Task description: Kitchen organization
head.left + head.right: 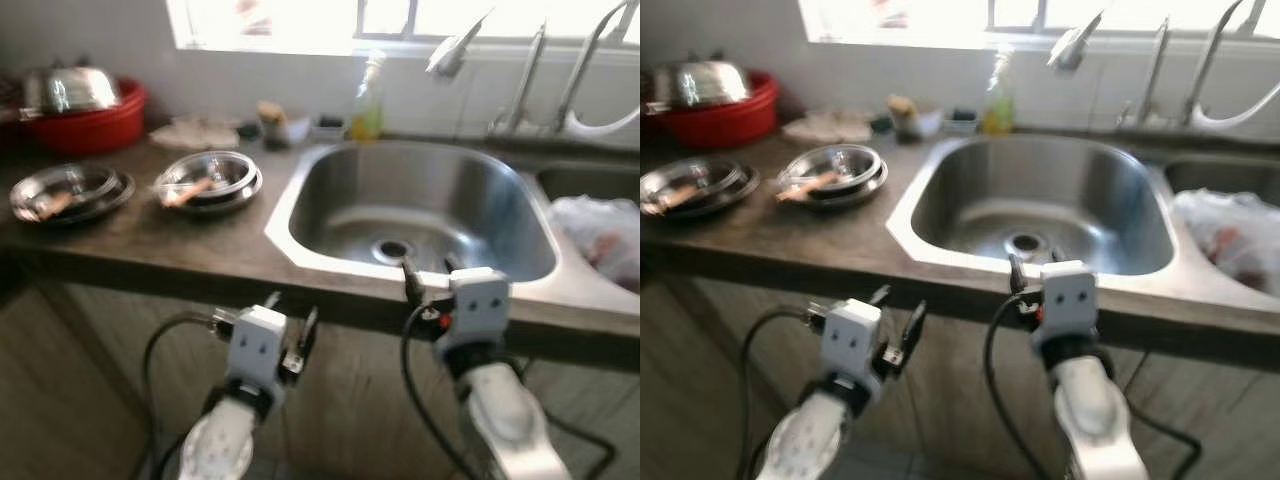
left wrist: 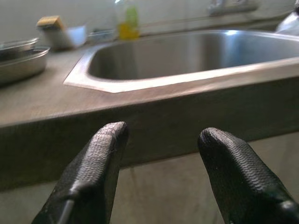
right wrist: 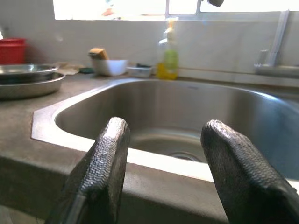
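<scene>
Countertop (image 1: 200,245) of dark stone runs across the middle of the head views, and we see a steel sink (image 1: 425,205) set into it at centre right, its basin bare down to the drain (image 1: 393,248). At the right edge a second basin holds a crumpled plastic bag (image 1: 600,235). Two taps (image 1: 560,75) stand along the upper right, under a bright window (image 1: 300,20).

At the upper centre, against the back wall, we note a bottle of yellow dish soap (image 1: 367,100), with a small white bowl (image 1: 283,125) holding a sponge just to its left. Two stacks of steel plates (image 1: 208,182) sit on the counter at the left of the frame, the second stack (image 1: 70,190) nearer the edge of the picture. In the upper left corner a red tub (image 1: 95,125) carries a shiny steel lid (image 1: 70,88).

In the lower part of the frame we find both arms raised before the counter's front edge. The left gripper (image 1: 290,318) is below the edge, at lower centre left; its fingers (image 2: 98,172) are spread apart and hold nothing. The right gripper (image 1: 430,272) is at the sink's near rim, at lower centre right; its fingers (image 3: 105,172) are likewise parted and hold nothing.
</scene>
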Motion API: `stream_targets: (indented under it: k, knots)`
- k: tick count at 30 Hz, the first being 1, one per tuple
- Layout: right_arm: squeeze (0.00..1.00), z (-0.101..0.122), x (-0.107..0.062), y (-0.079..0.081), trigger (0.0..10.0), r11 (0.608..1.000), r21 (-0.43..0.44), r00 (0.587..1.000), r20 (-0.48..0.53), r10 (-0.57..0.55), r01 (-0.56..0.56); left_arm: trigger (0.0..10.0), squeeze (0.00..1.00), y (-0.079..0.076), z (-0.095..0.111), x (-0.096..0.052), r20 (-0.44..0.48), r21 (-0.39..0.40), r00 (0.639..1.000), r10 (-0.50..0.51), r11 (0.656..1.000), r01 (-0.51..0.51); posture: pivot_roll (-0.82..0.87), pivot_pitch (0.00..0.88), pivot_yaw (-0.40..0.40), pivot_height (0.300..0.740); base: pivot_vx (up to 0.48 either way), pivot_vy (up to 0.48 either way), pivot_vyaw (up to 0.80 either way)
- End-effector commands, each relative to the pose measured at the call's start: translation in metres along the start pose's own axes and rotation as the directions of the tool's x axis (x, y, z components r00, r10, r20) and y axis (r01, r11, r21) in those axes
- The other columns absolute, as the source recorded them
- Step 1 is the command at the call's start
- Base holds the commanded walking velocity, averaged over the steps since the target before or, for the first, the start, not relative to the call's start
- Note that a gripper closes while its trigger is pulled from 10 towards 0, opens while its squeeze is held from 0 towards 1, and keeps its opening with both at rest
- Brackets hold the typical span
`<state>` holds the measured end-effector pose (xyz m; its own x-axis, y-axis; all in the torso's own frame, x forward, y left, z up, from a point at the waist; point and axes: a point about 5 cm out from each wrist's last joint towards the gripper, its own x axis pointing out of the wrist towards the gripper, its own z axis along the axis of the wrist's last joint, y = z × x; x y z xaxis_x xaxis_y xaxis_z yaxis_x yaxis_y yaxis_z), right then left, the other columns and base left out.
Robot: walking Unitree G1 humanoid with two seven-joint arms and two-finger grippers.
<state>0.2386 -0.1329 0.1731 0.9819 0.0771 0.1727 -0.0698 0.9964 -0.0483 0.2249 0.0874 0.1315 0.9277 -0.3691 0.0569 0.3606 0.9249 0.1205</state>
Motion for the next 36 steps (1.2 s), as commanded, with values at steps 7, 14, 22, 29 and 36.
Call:
stream_targets:
  k: [7, 14, 22, 29, 36]
  knots:
    - [0.00, -0.004, -0.001, 0.003, 10.0, 1.000, 0.003, 1.000, -0.023, 0.003, -0.003, 10.0, 0.00, 0.001, 0.002, 0.000, 0.004, 0.018, 1.000, -0.003, 1.000, 0.003, 0.11, 0.041, 0.003, 0.740, -0.334, 0.000, 0.00]
    - [0.00, -0.006, -0.002, 0.005, 10.0, 1.000, 0.008, 0.999, -0.033, 0.008, -0.008, 10.0, 0.00, 0.001, 0.003, -0.001, 0.013, 0.037, 1.000, -0.007, 0.999, 0.006, 0.11, 0.042, 0.001, 0.740, -0.349, 0.000, 0.00]
    - [0.00, -0.010, -0.004, 0.007, 10.0, 1.000, -0.002, 0.999, -0.046, 0.023, -0.024, 10.0, 0.00, 0.000, 0.002, -0.001, 0.013, 0.026, 1.000, -0.003, 1.000, 0.002, 0.11, 0.038, -0.003, 0.740, -0.248, 0.000, 0.00]
    - [0.00, -0.012, -0.005, 0.007, 10.0, 1.000, 0.003, 0.998, -0.052, 0.026, -0.026, 10.0, 0.00, 0.001, 0.003, 0.000, 0.013, 0.029, 1.000, -0.001, 1.000, 0.001, 0.11, 0.032, -0.001, 0.740, 0.000, 0.000, 0.00]
    - [0.00, -0.014, -0.006, 0.007, 10.0, 0.999, -0.027, 0.998, -0.056, 0.033, -0.034, 10.0, 0.00, 0.001, 0.004, 0.004, 0.021, 0.019, 1.000, 0.016, 1.000, -0.016, 0.11, 0.028, 0.000, 0.740, 0.000, 0.000, 0.00]
